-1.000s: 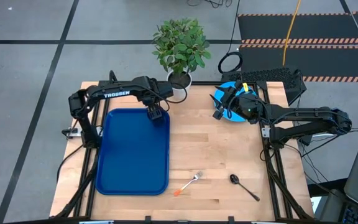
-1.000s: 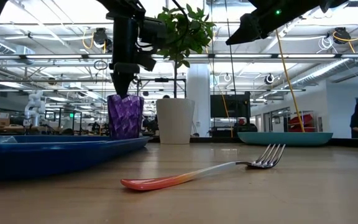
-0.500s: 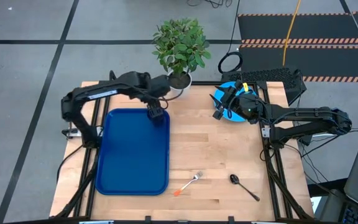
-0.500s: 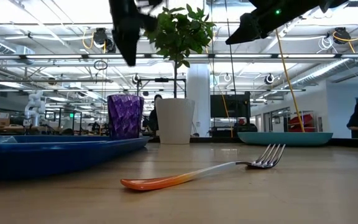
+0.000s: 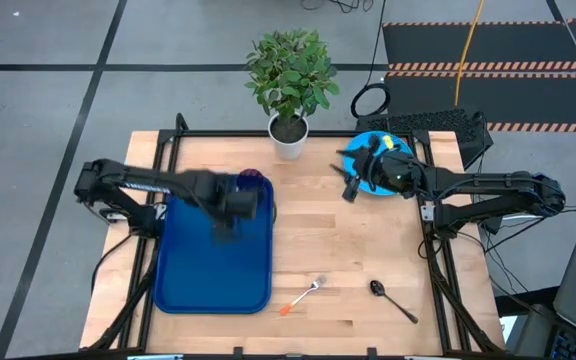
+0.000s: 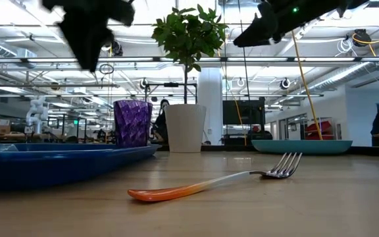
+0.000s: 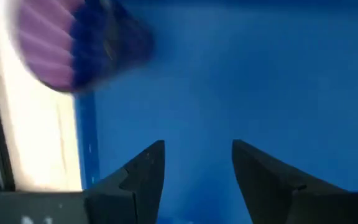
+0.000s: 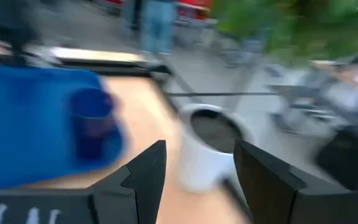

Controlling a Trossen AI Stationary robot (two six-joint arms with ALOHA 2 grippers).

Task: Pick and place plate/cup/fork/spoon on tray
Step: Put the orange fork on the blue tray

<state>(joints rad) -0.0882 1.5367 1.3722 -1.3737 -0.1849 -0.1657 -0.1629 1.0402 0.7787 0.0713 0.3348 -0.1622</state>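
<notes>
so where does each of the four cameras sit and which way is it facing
High view: above the table, looking straight down; both dark arms show, only the left one over the dark blue rectangular tray.
Low view: at table-top height, looking level past the orange-handled fork into the room; arms enter from above.
Left wrist view: on the left arm, looking down at the tray; left gripper open.
Right wrist view: on the right arm, facing the white plant pot; right gripper open.
Shared: the small purple translucent cup shows in all four.

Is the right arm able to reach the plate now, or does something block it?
Probably yes. The right gripper hangs open at the plate's near-left edge, and nothing lies between them. The plate is bare; the white pot stands well aside.
</notes>
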